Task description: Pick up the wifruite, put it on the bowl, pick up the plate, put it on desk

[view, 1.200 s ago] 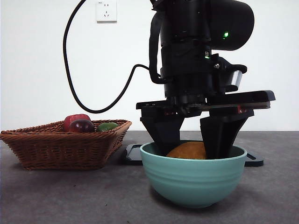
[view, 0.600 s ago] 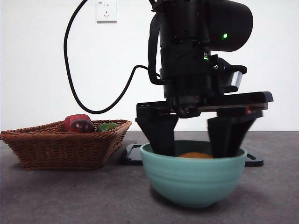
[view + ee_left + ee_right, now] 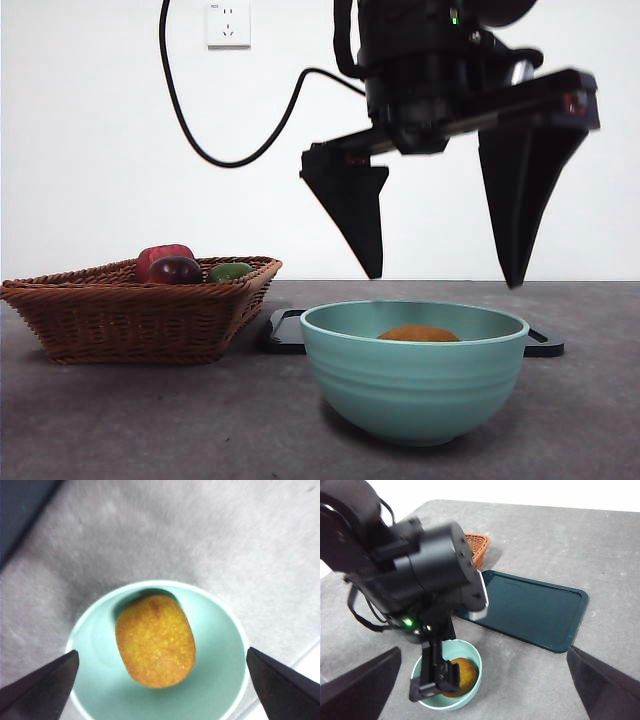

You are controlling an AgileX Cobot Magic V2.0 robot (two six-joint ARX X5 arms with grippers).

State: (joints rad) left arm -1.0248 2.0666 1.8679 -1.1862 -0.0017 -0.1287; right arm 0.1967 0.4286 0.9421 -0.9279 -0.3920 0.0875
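Risen clear, the left gripper [image 3: 440,275] hangs open above the wifruite [image 3: 418,333] lying in the bowl [image 3: 414,385]; the right gripper [image 3: 480,715], also open, could clip that arm reaching for the tray [image 3: 530,607].

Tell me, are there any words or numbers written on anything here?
None can be read.
The wall socket has a tiny mark at its top corner, too small to read.
The bowl, the wifruite, the tray and the basket carry no writing.
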